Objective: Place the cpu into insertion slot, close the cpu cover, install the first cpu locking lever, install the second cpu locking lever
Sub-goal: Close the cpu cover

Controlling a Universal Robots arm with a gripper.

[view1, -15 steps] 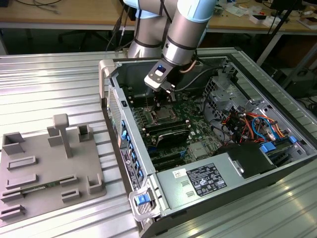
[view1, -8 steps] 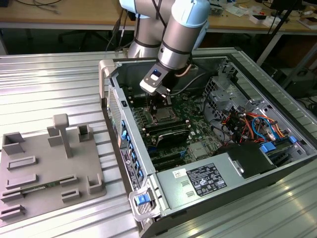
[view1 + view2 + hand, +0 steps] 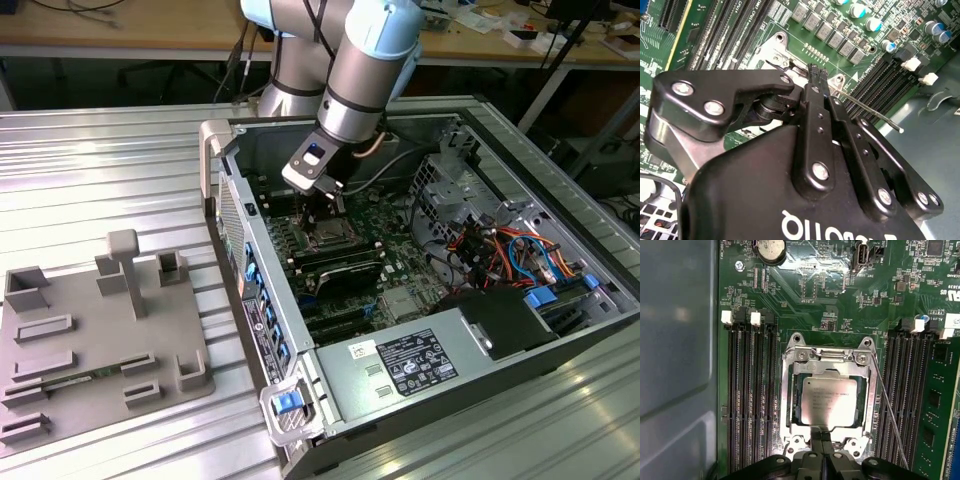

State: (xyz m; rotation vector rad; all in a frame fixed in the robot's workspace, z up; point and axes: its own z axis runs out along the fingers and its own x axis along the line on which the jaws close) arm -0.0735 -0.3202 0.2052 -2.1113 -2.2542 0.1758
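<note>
Down at the insertion slot (image 3: 798, 405), poised with the gripper (image 3: 821, 436) clenched empty beside the cpu (image 3: 829, 401) under its shut cpu cover (image 3: 868, 400); might slip off the springy unlatched locking lever (image 3: 890, 412), gouging the motherboard (image 3: 805, 310).

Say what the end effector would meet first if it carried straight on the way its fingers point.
Probably the edge of the cpu cover, just beside the cpu in its window: the end effector points at that edge in the first wrist view. The gap between them is unclear.
</note>
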